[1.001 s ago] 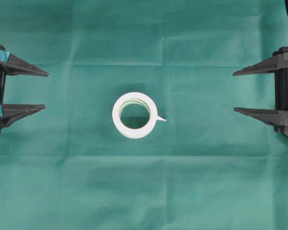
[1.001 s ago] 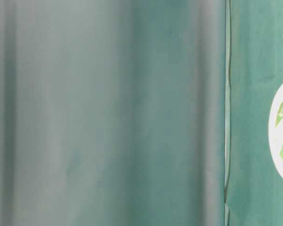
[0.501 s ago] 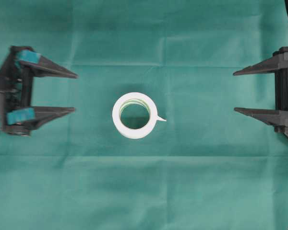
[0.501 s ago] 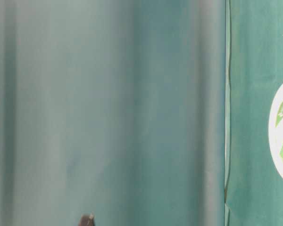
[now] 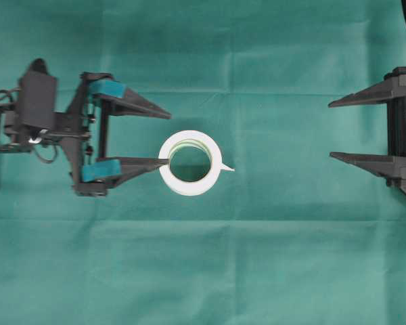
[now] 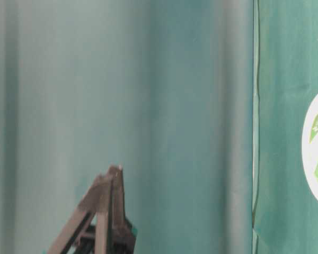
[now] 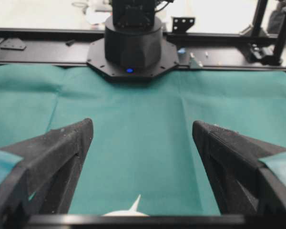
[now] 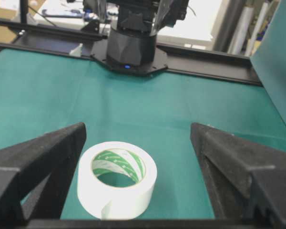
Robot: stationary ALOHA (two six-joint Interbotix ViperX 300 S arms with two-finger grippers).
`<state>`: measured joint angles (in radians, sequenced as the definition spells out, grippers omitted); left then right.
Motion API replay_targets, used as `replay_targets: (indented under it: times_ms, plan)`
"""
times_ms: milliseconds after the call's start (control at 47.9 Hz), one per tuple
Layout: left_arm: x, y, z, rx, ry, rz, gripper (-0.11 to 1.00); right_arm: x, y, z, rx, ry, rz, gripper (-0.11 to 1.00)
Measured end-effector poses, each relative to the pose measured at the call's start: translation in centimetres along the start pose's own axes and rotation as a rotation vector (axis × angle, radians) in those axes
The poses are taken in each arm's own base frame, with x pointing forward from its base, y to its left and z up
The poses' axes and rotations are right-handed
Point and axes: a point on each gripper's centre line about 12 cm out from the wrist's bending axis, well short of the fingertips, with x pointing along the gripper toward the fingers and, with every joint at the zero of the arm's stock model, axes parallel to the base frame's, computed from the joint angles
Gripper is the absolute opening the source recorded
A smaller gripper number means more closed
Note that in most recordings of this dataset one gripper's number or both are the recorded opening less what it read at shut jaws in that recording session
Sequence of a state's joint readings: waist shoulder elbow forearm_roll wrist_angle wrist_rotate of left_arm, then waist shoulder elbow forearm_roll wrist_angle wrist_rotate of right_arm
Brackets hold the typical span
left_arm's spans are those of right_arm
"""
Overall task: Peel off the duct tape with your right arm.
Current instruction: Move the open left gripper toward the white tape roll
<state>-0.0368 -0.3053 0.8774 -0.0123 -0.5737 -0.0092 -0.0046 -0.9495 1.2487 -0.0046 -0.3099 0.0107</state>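
The duct tape (image 5: 189, 189), a wide white roll with a green-striped core, lies flat in the middle of the green cloth. Its small pointed tab (image 5: 228, 168) sticks out towards my right gripper. The roll also shows in the right wrist view (image 8: 128, 198), and just its top edge in the left wrist view (image 7: 120, 213). My left gripper (image 5: 169, 139), with teal patches, is open; its lower fingertip overlaps the roll's left rim from above, contact unclear. It also shows in the left wrist view (image 7: 142, 124). My right gripper (image 5: 330, 130) is open and empty, far right of the tab, as the right wrist view (image 8: 137, 128) shows.
The green cloth (image 5: 203, 271) covers the whole table, with faint fold lines. Black arm bases (image 7: 132, 45) (image 8: 131, 47) and a frame rail stand at the cloth's far edges. The table-level view shows my left fingers (image 6: 111, 201) in front of a green backdrop.
My left arm has moved right from the table's left edge up to the roll, staying open. The right arm and the roll have not moved.
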Motion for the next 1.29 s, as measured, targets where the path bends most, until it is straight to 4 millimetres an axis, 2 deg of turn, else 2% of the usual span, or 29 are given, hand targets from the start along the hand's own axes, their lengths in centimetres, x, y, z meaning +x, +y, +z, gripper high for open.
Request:
replay_targets:
  times_ms: [292, 584, 939, 1294]
  plan:
    - [1.4, 0.0, -0.3, -0.002, 0.08, 0.001, 0.98, 0.0, 0.0, 0.0, 0.002, 0.0, 0.0, 0.87]
    - [2.4, -0.6, -0.2, 0.0, 0.312, -0.014, 0.98, 0.0, 0.0, -0.1, 0.002, 0.002, 0.0, 0.87]
    - [2.7, -1.7, -0.3, 0.004, 0.553, -0.04, 0.97, 0.0, 0.0, -0.2, 0.002, 0.005, 0.0, 0.87]
    - [4.3, -2.1, -2.1, 0.011, 0.714, -0.045, 0.97, 0.0, 0.0, -0.2, 0.002, 0.005, 0.0, 0.87]
